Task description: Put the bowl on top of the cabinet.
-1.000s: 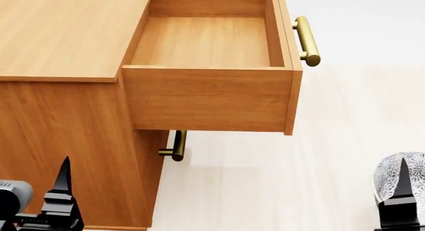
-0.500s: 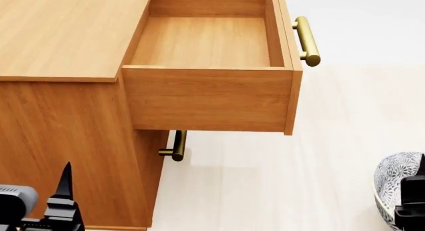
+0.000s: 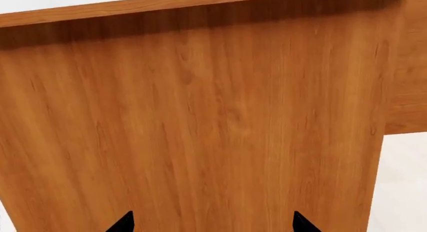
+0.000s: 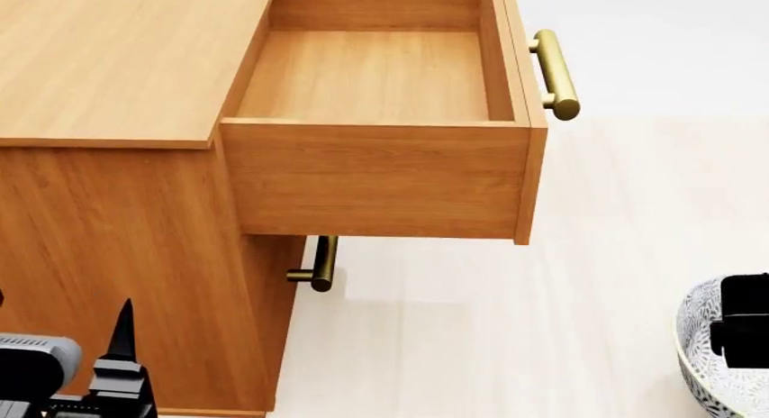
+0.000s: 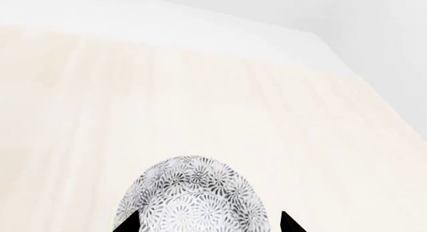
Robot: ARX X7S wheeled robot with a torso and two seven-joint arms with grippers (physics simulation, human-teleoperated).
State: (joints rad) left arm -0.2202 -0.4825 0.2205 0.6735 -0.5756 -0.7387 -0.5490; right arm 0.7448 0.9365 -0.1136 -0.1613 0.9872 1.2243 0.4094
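— Where are we now?
— Our right gripper [image 5: 207, 223] is spread wide over the small round white bowl with dark leafy patterns [image 5: 192, 197], on the pale floor [image 4: 601, 256]. We think we are reaching to grab it.
— And our left gripper [image 3: 212, 223]?
— Spread too, facing the big orange-brown wooden cabinet [image 4: 121, 67].
— Next?
— Go lower, pinch the bowl's rim, then lift it onto that flat top.

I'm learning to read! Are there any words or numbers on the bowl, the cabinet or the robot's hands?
None. No words, numbers or signs show in any view.
The bowl has only a dark flowery pattern, no letters.
The cabinet, its open drawer and the brass handle are plain.
The left gripper and right gripper are plain black.
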